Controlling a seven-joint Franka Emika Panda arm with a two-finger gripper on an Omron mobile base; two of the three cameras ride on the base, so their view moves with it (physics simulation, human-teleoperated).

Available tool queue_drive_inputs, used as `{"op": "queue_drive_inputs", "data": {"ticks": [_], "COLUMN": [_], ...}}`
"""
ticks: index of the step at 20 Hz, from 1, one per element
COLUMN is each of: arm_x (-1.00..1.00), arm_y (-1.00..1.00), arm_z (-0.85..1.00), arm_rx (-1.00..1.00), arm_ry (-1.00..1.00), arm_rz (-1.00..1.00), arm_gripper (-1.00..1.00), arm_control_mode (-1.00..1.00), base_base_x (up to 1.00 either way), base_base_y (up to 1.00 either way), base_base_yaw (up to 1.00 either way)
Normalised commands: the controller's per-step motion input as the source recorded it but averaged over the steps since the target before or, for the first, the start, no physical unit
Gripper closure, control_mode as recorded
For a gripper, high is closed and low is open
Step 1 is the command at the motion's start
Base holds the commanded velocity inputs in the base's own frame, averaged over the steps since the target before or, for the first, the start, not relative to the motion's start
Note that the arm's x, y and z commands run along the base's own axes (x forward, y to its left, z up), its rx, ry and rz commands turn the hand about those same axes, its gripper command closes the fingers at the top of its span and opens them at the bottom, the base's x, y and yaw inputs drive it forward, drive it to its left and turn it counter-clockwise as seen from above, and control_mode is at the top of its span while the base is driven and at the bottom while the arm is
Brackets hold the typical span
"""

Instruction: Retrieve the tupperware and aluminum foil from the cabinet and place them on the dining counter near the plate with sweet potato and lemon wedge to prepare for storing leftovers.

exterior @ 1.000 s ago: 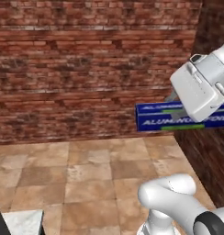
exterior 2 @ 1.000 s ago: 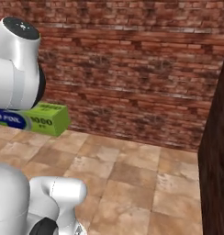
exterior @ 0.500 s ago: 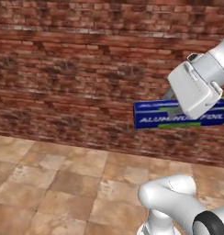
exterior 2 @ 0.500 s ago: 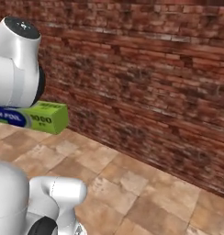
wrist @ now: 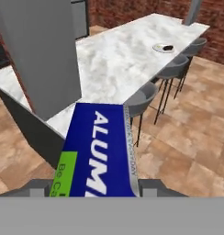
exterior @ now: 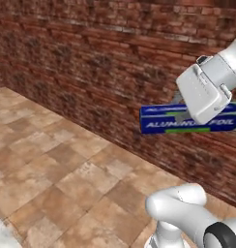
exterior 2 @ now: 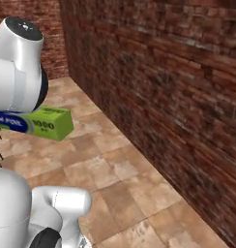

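The aluminum foil is a long blue box with a green end [exterior: 187, 123], held level in the air in front of a brick wall. My gripper [exterior: 199, 116] is shut on it from above, under the white hand. The box's green end [exterior 2: 47, 123] sticks out from behind the arm in the right base view. In the hand view the box [wrist: 100, 147] runs up between my two fingertips [wrist: 150, 187]. Far off, on the white marble dining counter [wrist: 118, 59], lies the plate [wrist: 163, 47] with something dark on it. The tupperware is out of view.
A brick wall [exterior: 91, 72] stands close ahead over a tan tiled floor [exterior: 57, 174]. Grey stools [wrist: 143, 98] line the counter's near side. A broad grey column [wrist: 45, 50] rises at the counter's left end.
The whole picture has swung as the base turns: the brick wall now runs at a slant and fills more of both base views. The foil box stays in the gripper.
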Motion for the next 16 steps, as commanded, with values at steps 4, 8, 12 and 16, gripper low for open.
{"op": "queue_drive_inputs", "data": {"ticks": [4,8,12,16], "arm_x": [0.0,0.0,0.0,0.0], "arm_y": [0.0,0.0,0.0,0.0], "arm_z": [0.0,0.0,0.0,0.0], "arm_rx": [0.0,0.0,0.0,0.0], "arm_ry": [0.0,0.0,0.0,0.0], "arm_rz": [0.0,0.0,0.0,0.0], "arm_gripper": [1.0,1.0,1.0,1.0], "arm_control_mode": [1.0,1.0,1.0,1.0], "base_base_x": [0.89,0.9,0.92,0.95], "base_base_y": [0.0,-0.03,-0.11,-0.23], "base_base_yaw": [0.8,0.81,0.82,0.78]}}
